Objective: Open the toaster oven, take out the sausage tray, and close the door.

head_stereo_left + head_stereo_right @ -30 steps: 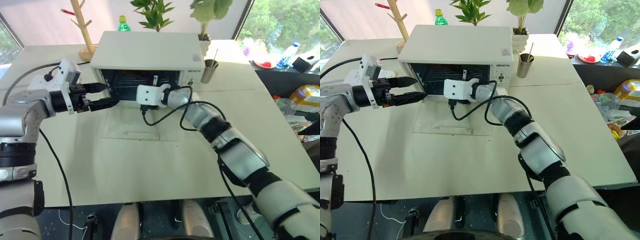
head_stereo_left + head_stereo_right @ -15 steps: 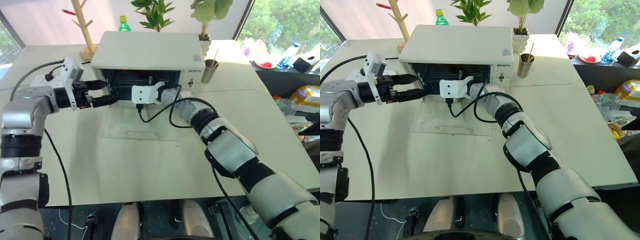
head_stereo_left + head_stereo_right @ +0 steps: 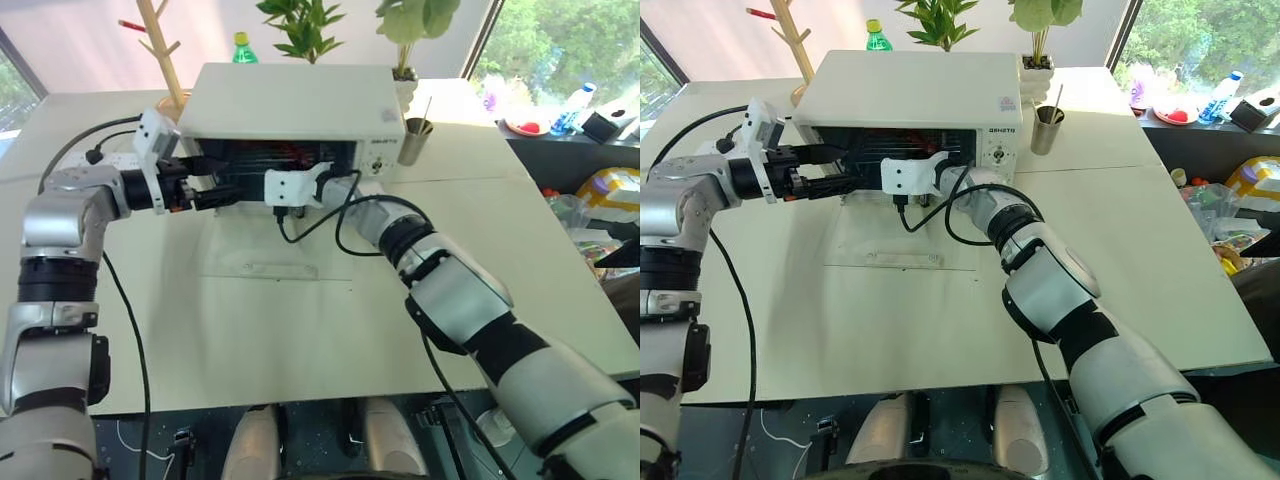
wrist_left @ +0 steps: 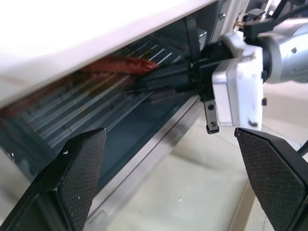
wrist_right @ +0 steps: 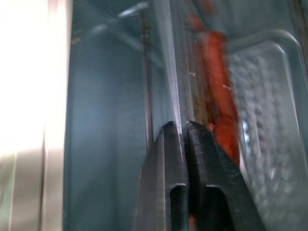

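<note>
Door: wide glass front door with white frame (image 3: 262,262) lying flat on the pale table (image 3: 300,330), fully down in front of the white boxy toaster oven (image 3: 295,105). Opening step done.

Tray: shiny silver ribbed metal tray (image 5: 269,120) inside the oven, with thin red sausages (image 4: 122,65) on it (not out yet).

Right gripper: black two-finger right gripper (image 5: 182,132) reaching into the oven mouth, fingers pressed together on the thin silver rim of the tray, right beside a red sausage. Looks like a pinch on the tray edge, ready for pulling.

Left gripper: black two-finger left gripper (image 3: 222,183) at the left side of the oven mouth, fingers spread wide with nothing between them. Just beside the opening, near the tray's left end, not touching it as far as can be seen.

Still to do: slide the tray out onto the table, let go, then lift the door up and shut it. About a third of the way along, by the look of it.

Changed since a second ago: right fingers gone from wide apart to clamped on the tray rim (halfway shut at the half-second mark). Right wrist block now closer in to the oven mouth. Left gripper moved a little further in at the oven's left edge, fingers wide as before. Door flat and oven in the same place.
</note>
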Robot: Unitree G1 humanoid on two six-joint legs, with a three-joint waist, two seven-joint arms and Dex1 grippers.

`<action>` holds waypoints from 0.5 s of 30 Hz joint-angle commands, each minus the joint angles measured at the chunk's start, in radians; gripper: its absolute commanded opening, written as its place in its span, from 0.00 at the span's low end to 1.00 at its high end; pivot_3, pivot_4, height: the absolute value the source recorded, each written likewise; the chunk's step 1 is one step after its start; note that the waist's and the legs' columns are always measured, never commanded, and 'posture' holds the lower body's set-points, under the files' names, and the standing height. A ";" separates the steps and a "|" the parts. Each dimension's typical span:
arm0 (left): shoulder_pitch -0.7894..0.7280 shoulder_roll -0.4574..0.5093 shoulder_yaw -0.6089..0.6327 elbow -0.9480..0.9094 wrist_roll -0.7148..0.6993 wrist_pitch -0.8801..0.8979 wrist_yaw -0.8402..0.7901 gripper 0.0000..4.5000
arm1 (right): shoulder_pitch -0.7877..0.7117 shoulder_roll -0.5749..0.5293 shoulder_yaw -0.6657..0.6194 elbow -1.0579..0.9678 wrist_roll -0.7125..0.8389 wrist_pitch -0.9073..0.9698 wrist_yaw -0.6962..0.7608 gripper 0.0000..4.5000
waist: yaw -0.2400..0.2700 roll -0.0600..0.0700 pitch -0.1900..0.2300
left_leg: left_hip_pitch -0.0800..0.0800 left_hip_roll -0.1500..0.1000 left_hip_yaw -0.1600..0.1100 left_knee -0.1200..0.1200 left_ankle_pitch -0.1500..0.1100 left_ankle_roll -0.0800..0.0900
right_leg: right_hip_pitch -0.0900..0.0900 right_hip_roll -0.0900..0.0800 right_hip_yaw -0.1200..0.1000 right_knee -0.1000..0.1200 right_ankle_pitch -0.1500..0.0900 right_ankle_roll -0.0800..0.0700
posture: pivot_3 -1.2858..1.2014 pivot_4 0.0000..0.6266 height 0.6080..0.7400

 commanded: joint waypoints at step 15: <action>-0.188 -0.024 -0.023 0.272 0.101 -0.151 -0.060 1.00 | 0.052 -0.035 -0.049 -0.173 0.034 -0.063 0.041 0.01 | 0.000 0.000 0.000 | -0.001 0.000 0.001 0.000 0.000 0.000 | -0.002 0.000 0.000 0.000 0.000 0.000 | 0.52 0.24 0.82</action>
